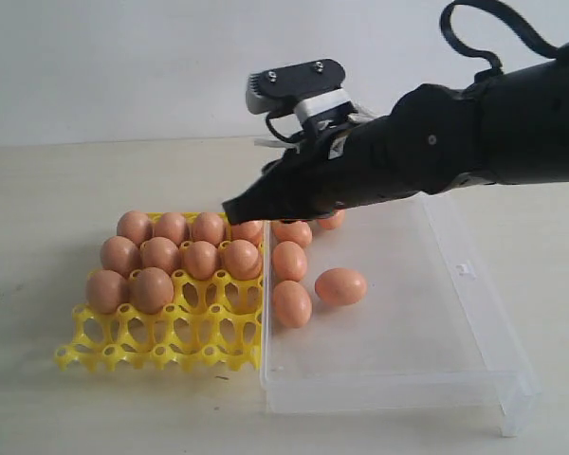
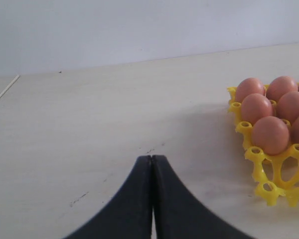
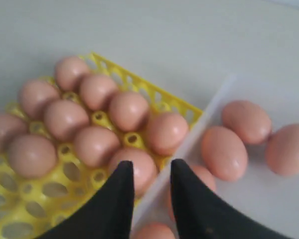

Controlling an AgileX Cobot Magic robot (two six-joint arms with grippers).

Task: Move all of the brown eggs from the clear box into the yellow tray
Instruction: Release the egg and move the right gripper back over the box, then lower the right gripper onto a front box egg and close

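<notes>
The yellow tray (image 1: pixel 123 346) lies on the left, with several brown eggs (image 1: pixel 159 254) filling its two far rows and two cups of the third row. The clear box (image 1: pixel 427 370) sits against its right side and holds several more eggs (image 1: pixel 340 285). My right gripper (image 1: pixel 233 209) reaches across above the tray's far right corner. It is open, and its fingers (image 3: pixel 122 174) hang over a tray egg (image 3: pixel 139 169) and the box wall with nothing between them. Eggs in the box (image 3: pixel 224 152) lie beside it. My left gripper (image 2: pixel 152 158) is shut and empty over bare table, left of the tray (image 2: pixel 279 169).
The near rows of the tray (image 1: pixel 209 332) have bare cups. The box's near end (image 1: pixel 389 341) holds no eggs. A small clasp (image 1: pixel 465 270) sits on the box's right wall. A pale wall stands behind the table.
</notes>
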